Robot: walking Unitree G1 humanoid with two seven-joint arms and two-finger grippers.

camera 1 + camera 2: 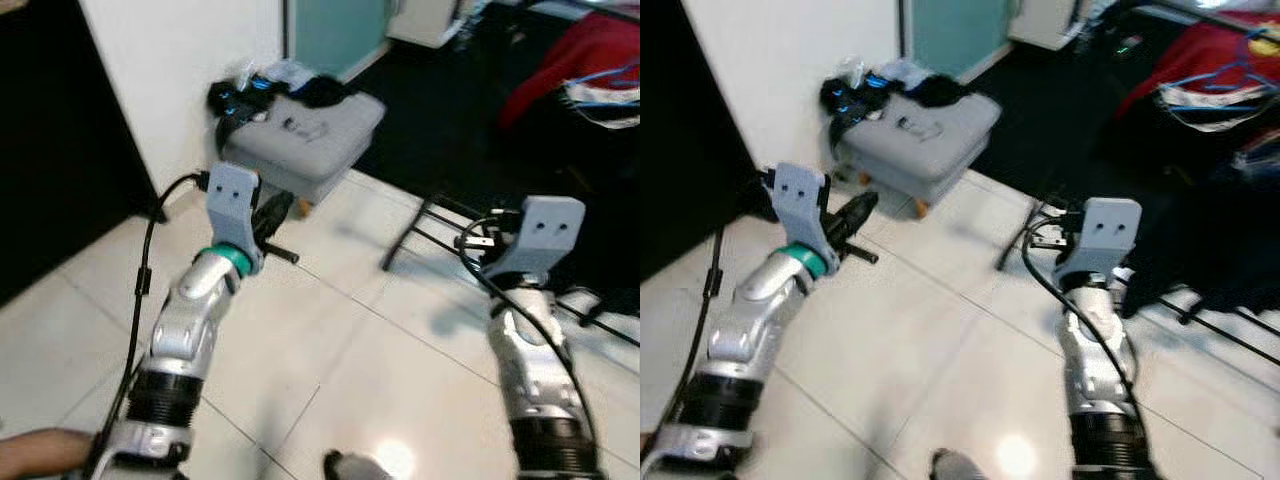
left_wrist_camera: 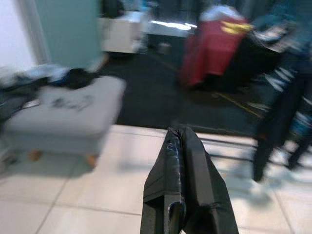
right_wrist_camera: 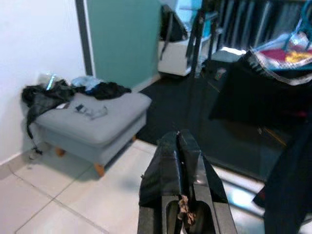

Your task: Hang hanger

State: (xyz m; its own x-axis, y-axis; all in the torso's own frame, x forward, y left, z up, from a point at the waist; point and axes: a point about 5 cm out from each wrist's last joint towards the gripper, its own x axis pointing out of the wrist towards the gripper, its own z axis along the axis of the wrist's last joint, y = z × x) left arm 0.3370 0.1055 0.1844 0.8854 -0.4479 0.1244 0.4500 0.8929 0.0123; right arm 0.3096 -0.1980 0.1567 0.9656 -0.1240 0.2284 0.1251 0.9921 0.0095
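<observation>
Black fingers (image 2: 187, 161) of left gripper (image 2: 181, 134) and right gripper (image 3: 178, 136) pressed together, holding nothing. Below, glossy white tiled floor (image 1: 330, 350); at upper centre, grey padded footstool (image 1: 305, 130) against white wall (image 1: 180, 70), red garment (image 1: 580, 55) at upper right.

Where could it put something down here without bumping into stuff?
The white tiled floor between the two arms is bare, from the grey footstool across to the black rack legs. The footstool top is mostly free, though clothes crowd its wall side. Hanging garments crowd the right.
</observation>
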